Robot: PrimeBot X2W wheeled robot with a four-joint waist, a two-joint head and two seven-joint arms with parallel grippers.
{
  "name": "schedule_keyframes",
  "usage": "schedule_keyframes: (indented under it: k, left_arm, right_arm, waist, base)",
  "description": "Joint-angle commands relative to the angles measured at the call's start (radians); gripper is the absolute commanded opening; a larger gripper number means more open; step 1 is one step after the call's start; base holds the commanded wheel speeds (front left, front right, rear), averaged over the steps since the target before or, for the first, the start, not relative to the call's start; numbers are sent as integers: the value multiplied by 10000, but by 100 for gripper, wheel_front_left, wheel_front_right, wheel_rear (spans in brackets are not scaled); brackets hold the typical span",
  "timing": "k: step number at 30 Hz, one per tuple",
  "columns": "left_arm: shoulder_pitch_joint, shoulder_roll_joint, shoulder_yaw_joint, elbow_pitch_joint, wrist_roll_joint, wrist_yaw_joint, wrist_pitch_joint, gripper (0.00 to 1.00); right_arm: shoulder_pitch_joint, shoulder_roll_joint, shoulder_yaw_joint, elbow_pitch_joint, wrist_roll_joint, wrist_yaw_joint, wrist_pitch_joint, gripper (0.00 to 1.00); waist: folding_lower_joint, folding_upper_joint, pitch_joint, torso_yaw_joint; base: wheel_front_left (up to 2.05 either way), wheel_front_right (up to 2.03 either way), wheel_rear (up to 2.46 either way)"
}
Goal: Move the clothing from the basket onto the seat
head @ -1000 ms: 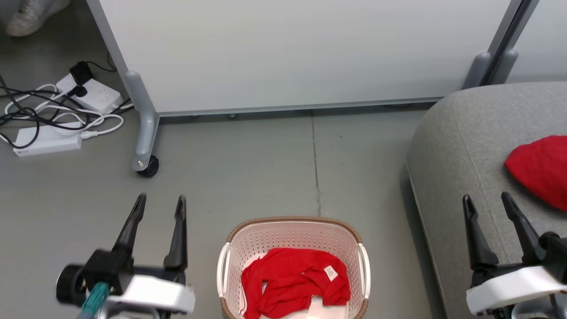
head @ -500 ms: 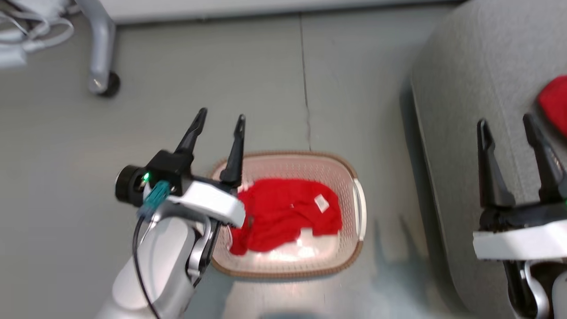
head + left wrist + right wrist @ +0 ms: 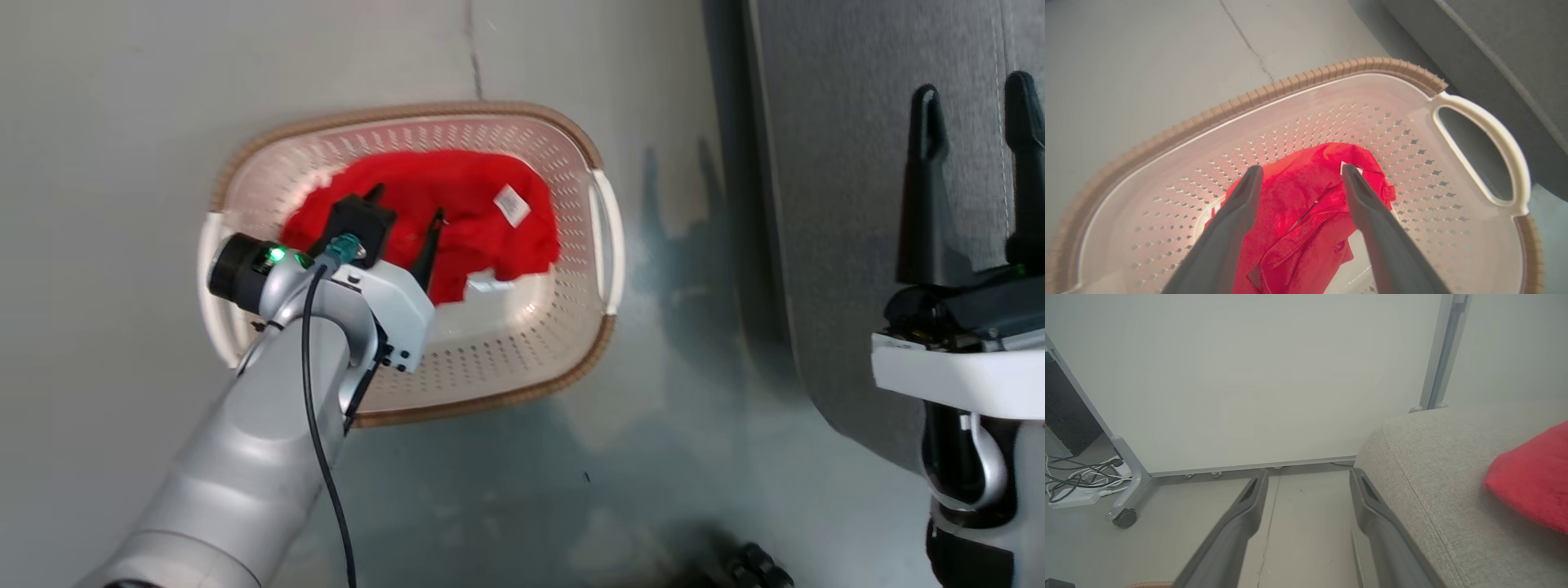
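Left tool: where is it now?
Head view, left of centre: the left tool hangs open inside the basket, over the red clothing; the seat lies to its right.

We see the basket [image 3: 506,351] on the floor [image 3: 122,122], left of the seat [image 3: 824,163] and near it. The clothing [image 3: 457,196] lies in the basket, toward its far rim; another garment [image 3: 1531,486] lies on the seat.

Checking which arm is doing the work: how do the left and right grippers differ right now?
Place: the left gripper reaches down into the basket; the right gripper hangs by the seat, away from the basket. Target: the left gripper points at the clothing, contact unclear; the right gripper points at the white board past the seat. Shared: both are open and hold nothing.
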Motion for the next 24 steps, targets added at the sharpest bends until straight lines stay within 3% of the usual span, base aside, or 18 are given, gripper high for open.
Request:
schedule_keyframes:
  k: [1,10,17,23,24]
  left_arm:
    - [-452,89,-98,493,144,-128,120,100]
    - [-1616,707,-291,2478,265,-371,848,100]
    - [-2024,1036,-473,3170,340,-523,1507,100]
    - [-2208,1196,-391,3462,131,-319,2332,100]
    - [-2222,1212,-381,3485,111,-325,2414,84]
  right_arm:
    - [-245,-7,161,170,191,2,-287,100]
    - [-993,-10,1401,1123,997,2,-1245,100]
    - [-963,-8,1606,1580,1232,2,-1504,100]
    - [-801,-11,1675,1678,1376,2,-1581,100]
    - [-803,-11,1687,1685,1394,2,-1584,100]
  waist:
    - [0,0,1253,-1068]
    - [0,0,2311,-2296]
    - [0,0,2389,-2520]
    - [0,0,2467,-2571]
    - [0,0,2467,-2578]
  base:
    - [0,0,0]
    - [0,0,0]
    - [0,0,0]
    - [0,0,0]
    - [0,0,0]
